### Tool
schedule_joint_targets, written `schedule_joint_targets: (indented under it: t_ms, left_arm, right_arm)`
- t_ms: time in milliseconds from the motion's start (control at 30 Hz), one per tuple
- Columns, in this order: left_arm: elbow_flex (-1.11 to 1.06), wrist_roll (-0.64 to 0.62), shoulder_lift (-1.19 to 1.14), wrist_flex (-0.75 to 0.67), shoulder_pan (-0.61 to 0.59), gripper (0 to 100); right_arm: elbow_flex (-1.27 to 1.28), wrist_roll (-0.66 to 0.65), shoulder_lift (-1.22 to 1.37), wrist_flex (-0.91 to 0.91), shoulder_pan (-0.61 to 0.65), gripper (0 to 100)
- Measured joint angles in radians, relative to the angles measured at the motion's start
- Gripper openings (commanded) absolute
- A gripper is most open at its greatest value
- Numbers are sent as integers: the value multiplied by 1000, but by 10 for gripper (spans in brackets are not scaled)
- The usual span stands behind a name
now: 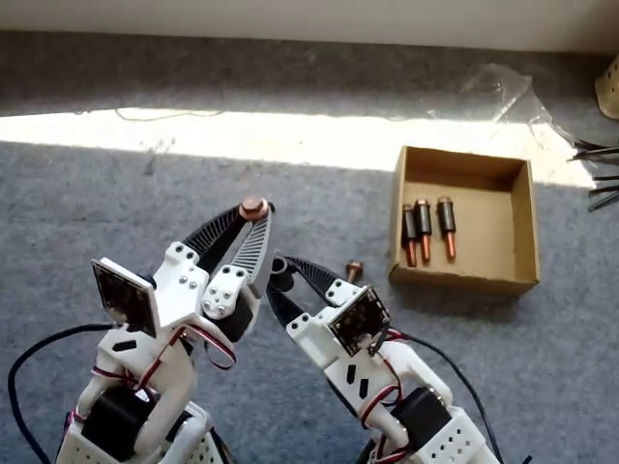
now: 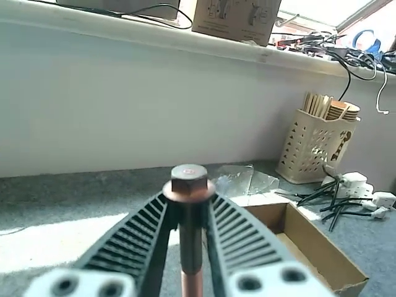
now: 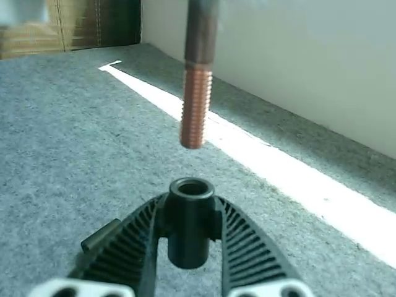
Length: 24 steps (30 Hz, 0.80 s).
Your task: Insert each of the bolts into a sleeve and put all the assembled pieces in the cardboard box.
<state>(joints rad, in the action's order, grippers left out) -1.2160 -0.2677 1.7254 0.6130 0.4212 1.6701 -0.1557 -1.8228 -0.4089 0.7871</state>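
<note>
— How many of each?
— Three assembled pieces (image 1: 424, 230) lie side by side in the cardboard box (image 1: 462, 280), copper ends toward its near wall. One loose bolt (image 1: 354, 271) lies on the carpet (image 1: 97, 193) near the box.
— And the arms?
— The left gripper (image 2: 189, 201) pinches one held bolt (image 2: 189, 179) upright, head up, threads down — just above one sleeve (image 3: 189, 241), not touching. The right gripper (image 3: 189, 207) clamps that sleeve, bore upward.

Left claw (image 1: 253, 216) gripping bolt (image 1: 253, 206), right claw (image 1: 283, 274) gripping sleeve (image 1: 280, 265), three assembled pieces (image 1: 425, 230) in cardboard box (image 1: 464, 279)
</note>
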Motion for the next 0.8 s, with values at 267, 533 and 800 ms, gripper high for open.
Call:
schedule_joint_targets:
  t_ms: [267,533,800]
  left_arm:
    - [-55,-37,3,0,0,7]
    - [-58,-37,3,0,0,7]
    - [-58,-37,3,0,0,7]
  right_arm:
    - [0,0,0,0,0,4]
    - [0,0,0,0,0,4]
    - [0,0,0,0,0,4]
